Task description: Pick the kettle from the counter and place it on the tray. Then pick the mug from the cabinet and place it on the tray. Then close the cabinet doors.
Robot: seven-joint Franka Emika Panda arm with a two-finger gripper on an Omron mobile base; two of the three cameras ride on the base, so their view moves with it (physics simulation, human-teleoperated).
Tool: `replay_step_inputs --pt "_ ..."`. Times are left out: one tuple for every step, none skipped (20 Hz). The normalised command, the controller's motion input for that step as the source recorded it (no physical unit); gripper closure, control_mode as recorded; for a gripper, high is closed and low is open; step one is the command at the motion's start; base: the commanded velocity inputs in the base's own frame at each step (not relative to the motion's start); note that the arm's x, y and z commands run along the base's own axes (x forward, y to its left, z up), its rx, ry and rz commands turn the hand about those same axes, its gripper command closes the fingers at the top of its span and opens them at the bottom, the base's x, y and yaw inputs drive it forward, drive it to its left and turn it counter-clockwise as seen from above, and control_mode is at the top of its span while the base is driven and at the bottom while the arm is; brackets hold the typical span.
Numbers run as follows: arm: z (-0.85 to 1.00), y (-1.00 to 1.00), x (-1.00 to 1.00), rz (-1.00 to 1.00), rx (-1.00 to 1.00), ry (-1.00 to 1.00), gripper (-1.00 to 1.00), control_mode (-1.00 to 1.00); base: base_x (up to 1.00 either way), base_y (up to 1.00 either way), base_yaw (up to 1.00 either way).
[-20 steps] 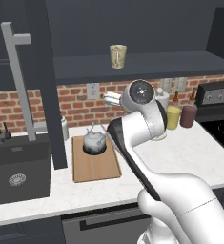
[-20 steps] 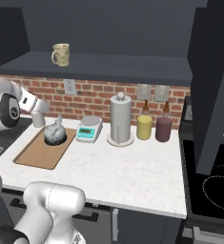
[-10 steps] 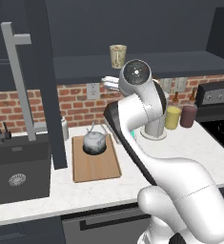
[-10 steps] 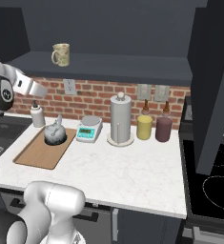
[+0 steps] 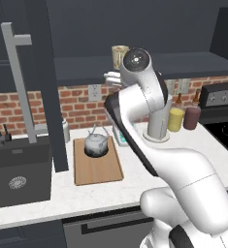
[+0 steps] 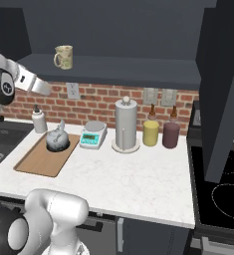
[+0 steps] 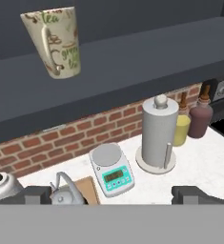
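The silver kettle (image 5: 97, 143) (image 6: 56, 141) stands on the far end of the wooden tray (image 5: 98, 169) (image 6: 39, 162), which lies on the white counter (image 6: 138, 179). High on the cabinet shelf (image 6: 128, 67) stands the beige mug (image 6: 63, 56) (image 7: 58, 43), its handle turned toward the hand camera; the arm partly covers the mug (image 5: 117, 54) in the left base view. My gripper (image 6: 45, 90) (image 5: 110, 77) (image 7: 116, 195) hangs open and empty above the tray, just below the shelf's front edge and to the mug's left. A cabinet door (image 5: 42, 82) stands open at left, another (image 6: 223, 89) at right.
Along the brick wall stand a white soap bottle (image 6: 38, 119), a white-and-teal scale (image 6: 92, 134), a paper towel holder (image 6: 126, 124), a yellow canister (image 6: 150, 133) and a dark red one (image 6: 171, 134). A black sink (image 5: 18, 174) lies left, a stove (image 6: 223, 191) right.
The arm has lifted the open hand from just above the kettle up toward the shelf edge. The kettle stays on the tray and the mug has not moved.
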Motion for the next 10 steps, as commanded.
replay_step_inputs --pt "0.18 -0.11 0.28 0.0 -0.03 0.0 -1.0 -1.0 0.0 0.0 0.0" --pt "0.26 -0.04 0.32 0.0 -0.06 0.0 -1.0 -1.0 0.0 0.0 0.0" --pt "0.38 -0.03 0.34 0.0 -0.09 0.0 -1.0 -1.0 0.0 0.0 0.0" --pt "0.41 -0.02 0.31 0.0 -0.1 0.0 -1.0 -1.0 0.0 0.0 0.0" --pt "0.39 -0.03 0.31 0.0 -0.11 0.0 -1.0 -1.0 0.0 0.0 0.0" --pt "0.34 -0.06 0.31 0.0 -0.11 0.0 -1.0 -1.0 0.0 0.0 0.0" --pt "0.31 -0.05 0.32 0.0 -0.1 0.0 -1.0 -1.0 0.0 0.0 0.0" --pt "0.32 -0.04 0.31 0.0 -0.1 0.0 -1.0 -1.0 0.0 0.0 0.0" --pt "0.34 0.0 0.31 0.0 -0.11 0.0 -1.0 -1.0 0.0 0.0 0.0" --pt "0.32 0.0 0.36 0.0 -0.11 0.04 -1.0 -1.0 0.0 0.0 0.0"
